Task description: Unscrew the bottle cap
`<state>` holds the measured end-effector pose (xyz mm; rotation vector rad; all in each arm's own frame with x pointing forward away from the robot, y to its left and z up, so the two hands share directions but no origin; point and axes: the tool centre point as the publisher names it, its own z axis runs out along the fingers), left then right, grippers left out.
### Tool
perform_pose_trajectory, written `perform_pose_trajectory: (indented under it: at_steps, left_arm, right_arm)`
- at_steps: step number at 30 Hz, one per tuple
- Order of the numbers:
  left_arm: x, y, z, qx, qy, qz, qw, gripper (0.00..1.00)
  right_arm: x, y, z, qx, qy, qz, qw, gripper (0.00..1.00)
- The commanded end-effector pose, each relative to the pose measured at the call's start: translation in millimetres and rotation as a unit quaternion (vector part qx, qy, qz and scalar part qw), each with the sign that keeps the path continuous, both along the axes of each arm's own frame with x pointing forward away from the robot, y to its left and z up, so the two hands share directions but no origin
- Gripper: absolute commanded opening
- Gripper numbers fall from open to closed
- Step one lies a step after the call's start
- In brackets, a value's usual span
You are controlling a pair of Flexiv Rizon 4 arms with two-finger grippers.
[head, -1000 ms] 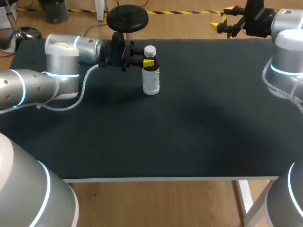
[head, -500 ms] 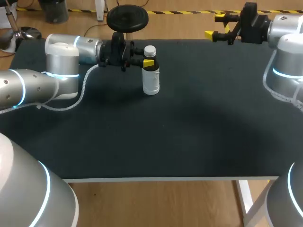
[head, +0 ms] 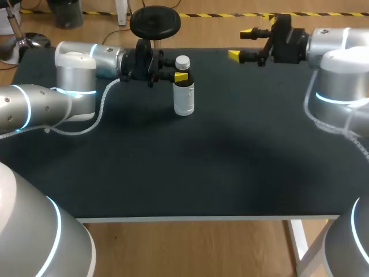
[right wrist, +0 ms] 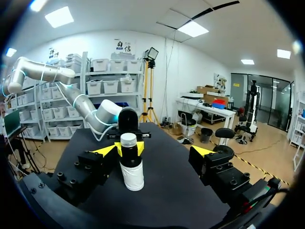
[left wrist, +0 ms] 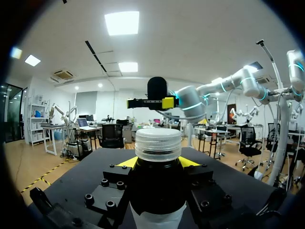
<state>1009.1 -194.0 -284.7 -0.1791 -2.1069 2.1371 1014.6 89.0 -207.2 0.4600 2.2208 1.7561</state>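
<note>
Left gripper (head: pixel 179 75) clamps the dark neck of the upright bottle (head: pixel 184 98) far back on the table (head: pixel 202 167), white cap (head: pixel 183 60) on top, contents hidden, while right gripper (head: pixel 240 44) hangs spread open, well apart.

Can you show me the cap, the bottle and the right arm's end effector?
cap (head: pixel 183 60), head view, on its white top.
bottle (head: pixel 184 99), head view, on its white label.
right end effector (head: pixel 240 44), head view, midway between its open yellow tips.
</note>
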Motion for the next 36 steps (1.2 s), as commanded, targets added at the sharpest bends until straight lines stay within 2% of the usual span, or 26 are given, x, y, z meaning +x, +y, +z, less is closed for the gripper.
perform_pose_trajectory:
  at_steps: [1, 9, 17, 36]
  left_arm:
    - [1.2, -1, -0.7, -0.001, 0.000, -0.001, 1.000, 0.00]
    - [1.2, -1, -0.7, -0.001, 0.000, -0.001, 1.000, 0.00]
    - [1.2, -1, -0.7, -0.001, 0.000, -0.001, 1.000, 0.00]
    - [1.2, -1, -0.7, -0.001, 0.000, -0.001, 1.000, 0.00]
  right_arm:
    - [-9.6, 14, -4, 0.003, 0.000, 0.004, 1.000, 1.00]
    - [-30.6, 39, -11, 0.006, 0.006, 0.016, 1.000, 1.00]
    - [-47.1, 61, -27, 0.003, 0.028, 0.045, 0.999, 1.00]
    - [-47.1, 61, -27, 0.003, 0.028, 0.045, 0.999, 1.00]
